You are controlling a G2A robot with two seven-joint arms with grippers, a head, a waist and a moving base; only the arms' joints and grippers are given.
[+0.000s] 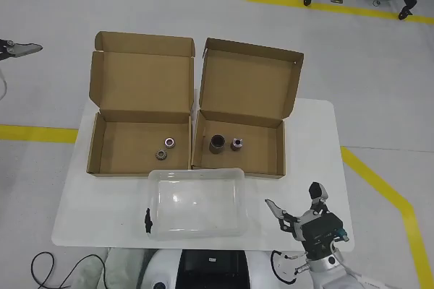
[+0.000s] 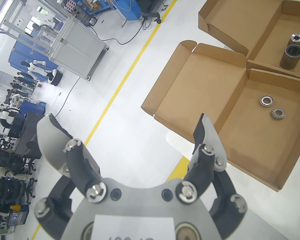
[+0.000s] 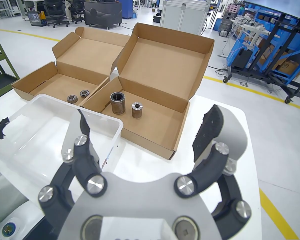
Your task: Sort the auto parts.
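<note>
- Steel bearing rings [image 1: 169, 142] lie in the left brown cardboard box [image 1: 123, 153]; dark metal cylinders [image 1: 218, 144] stand in the right cardboard box [image 1: 264, 153].
- Right fingers [image 3: 210, 128] spread at the white bench's [image 1: 311, 130] 5 o'clock.
- Left fingers [image 2: 207, 136] spread, off past 10 o'clock.

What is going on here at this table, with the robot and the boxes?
A two-armed robot is sorting auto parts, but at this moment it holds nothing. The left gripper is open, out over the floor to the left of the table. The right gripper is open above the table's near right corner. Two ring bearings lie in the left cardboard box. A larger cylinder and a smaller cylinder stand upright in the right cardboard box. A clear plastic bin sits in front of both boxes.
</note>
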